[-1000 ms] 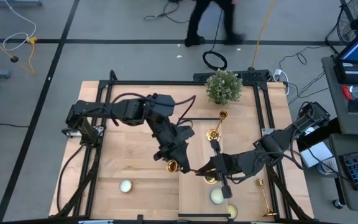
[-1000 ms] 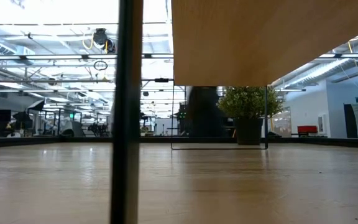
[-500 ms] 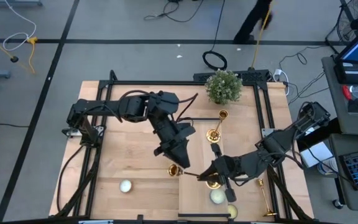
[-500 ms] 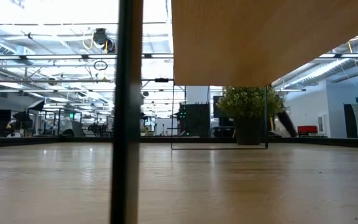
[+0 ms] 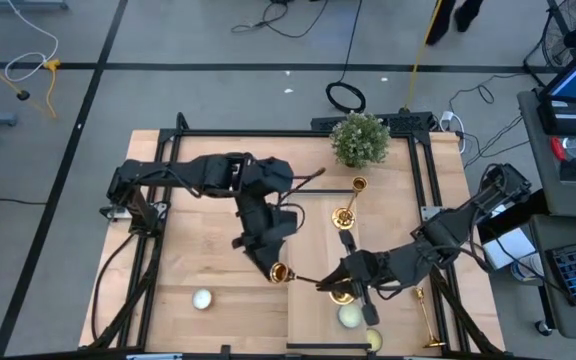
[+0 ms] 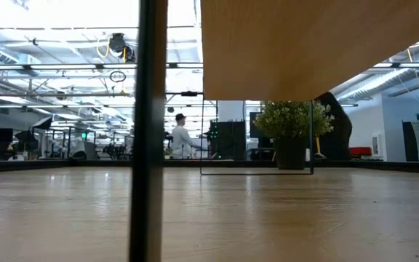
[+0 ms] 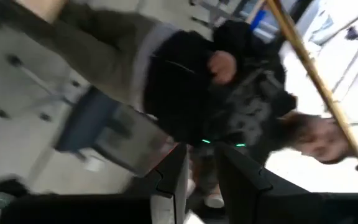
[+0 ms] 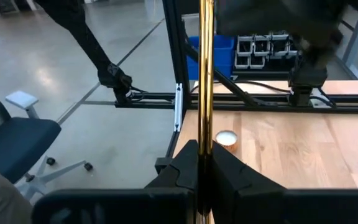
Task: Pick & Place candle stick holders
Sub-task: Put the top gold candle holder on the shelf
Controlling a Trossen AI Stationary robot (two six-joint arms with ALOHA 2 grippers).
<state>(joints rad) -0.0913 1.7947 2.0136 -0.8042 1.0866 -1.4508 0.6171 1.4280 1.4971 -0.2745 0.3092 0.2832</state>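
Note:
My right gripper (image 5: 336, 287) is shut on a slim gold candle stick holder (image 5: 303, 279) above the near middle of the table. The holder's stem (image 8: 205, 93) rises between the fingers. Its flared free end (image 5: 278, 272) lies close under my left gripper (image 5: 270, 260). In the left wrist view that gripper (image 7: 202, 180) shows a narrow bare gap, with a gold stem (image 7: 309, 74) passing off to one side. A second holder (image 5: 349, 203) is by the plant. A third (image 5: 427, 320) lies near the right edge. My right gripper pinches the holder's thin stem (image 8: 205, 142) between its two fingers, around the middle. The fingers come roughly level from the table's right side and lie across the stem. The holder is lifted clear of the table and slants toward the left arm.
Round pale candles sit on the near table (image 5: 202, 298), (image 5: 350, 316), (image 5: 373, 340). A potted plant (image 5: 359, 139) stands at the far edge. Black frame rails (image 5: 423, 190) run along the table's sides. The low view shows bare wood (image 6: 209, 218), a post, the plant and a person in the room beyond.
My left gripper has rolled about its wrist, tipped downward and sunk a little, its body swinging toward the table's left. The held holder's free end has shifted slightly toward the near edge. A person has walked across the floor beyond the table.

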